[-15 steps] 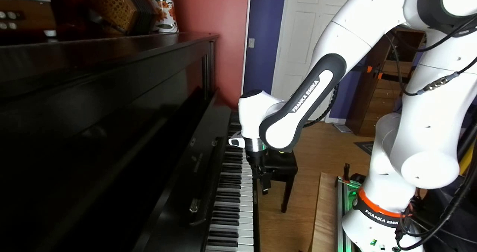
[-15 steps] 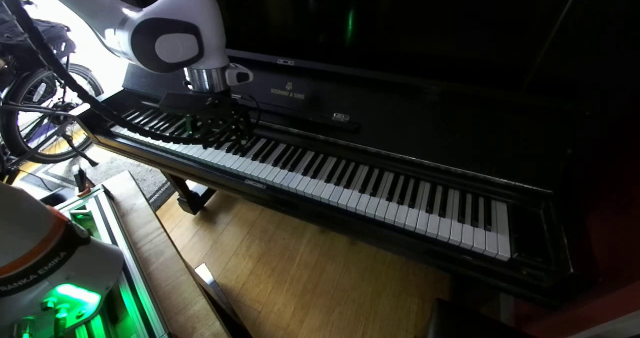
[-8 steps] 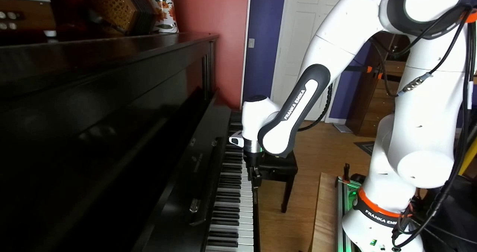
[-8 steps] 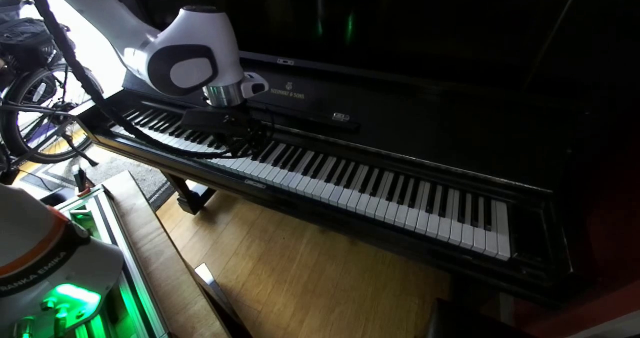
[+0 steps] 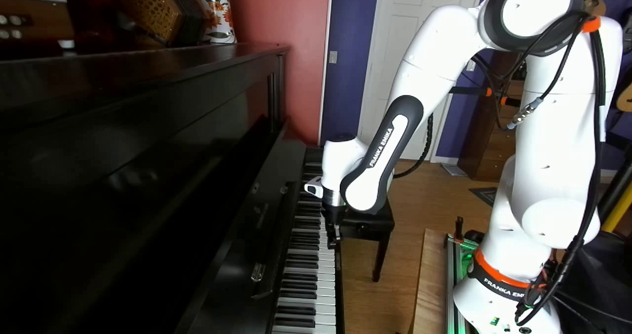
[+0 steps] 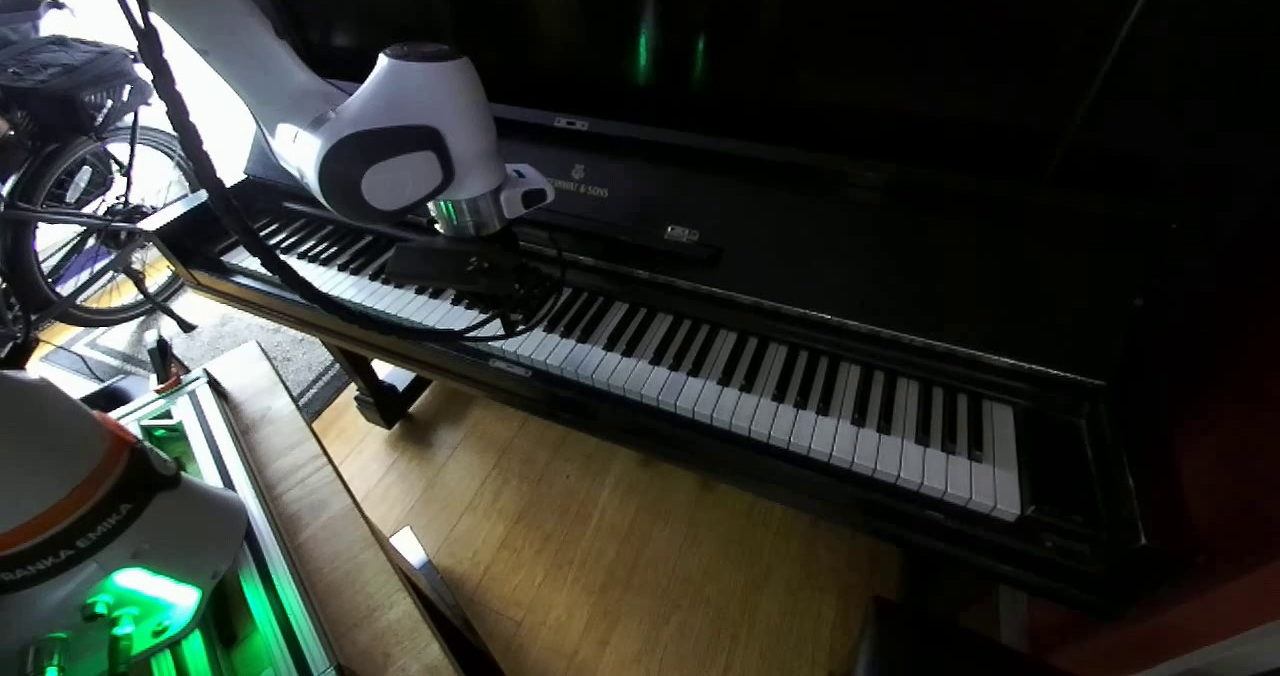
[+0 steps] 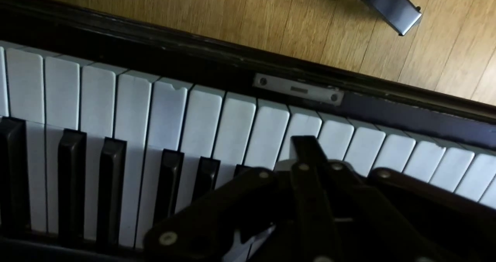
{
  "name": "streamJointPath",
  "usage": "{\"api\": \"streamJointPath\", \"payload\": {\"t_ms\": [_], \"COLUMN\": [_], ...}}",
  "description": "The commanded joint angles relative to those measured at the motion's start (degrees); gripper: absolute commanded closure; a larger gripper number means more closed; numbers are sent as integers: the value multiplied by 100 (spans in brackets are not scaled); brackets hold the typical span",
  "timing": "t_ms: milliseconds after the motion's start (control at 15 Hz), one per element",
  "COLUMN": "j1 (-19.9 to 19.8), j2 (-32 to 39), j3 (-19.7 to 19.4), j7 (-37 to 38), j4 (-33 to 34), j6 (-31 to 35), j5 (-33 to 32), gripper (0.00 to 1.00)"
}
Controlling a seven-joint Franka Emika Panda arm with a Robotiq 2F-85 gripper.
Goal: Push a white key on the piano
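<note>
A glossy black piano (image 5: 148,106) stands with its lid up and its keyboard bare, seen in both exterior views. Its row of white keys (image 6: 690,391) runs below and past my gripper (image 6: 515,321). In the wrist view the gripper (image 7: 304,140) comes in from the bottom, its fingers together with nothing between them. The tips lie across the front part of one white key (image 7: 304,123); whether they touch it or hover over it, I cannot tell. Shorter black keys (image 7: 110,169) lie further back from the tips, and the gripper's body hides some of the keyboard.
The key slip with a metal lock plate (image 7: 298,89) borders the keys' front. Behind the keys rises the fallboard (image 6: 620,201). A black bench (image 5: 368,223) stands beyond the gripper. A loose arm cable (image 6: 300,286) hangs across the keyboard's far end.
The arm has come down toward the keyboard, moving right in the view facing the piano and slightly left in the view along the keys. The gripper has gone from open to shut.
</note>
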Motion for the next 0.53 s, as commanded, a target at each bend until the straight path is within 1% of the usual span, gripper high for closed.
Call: {"api": "streamJointPath", "payload": {"t_ms": [0, 333, 467], "j1": [-222, -385, -400], "j2": [288, 523, 590], "j3": [183, 317, 294], "j7": [-77, -68, -22], "j4": [114, 235, 281], "j6": [225, 380, 393], "j5": [47, -38, -144], "gripper": [100, 100, 100]}}
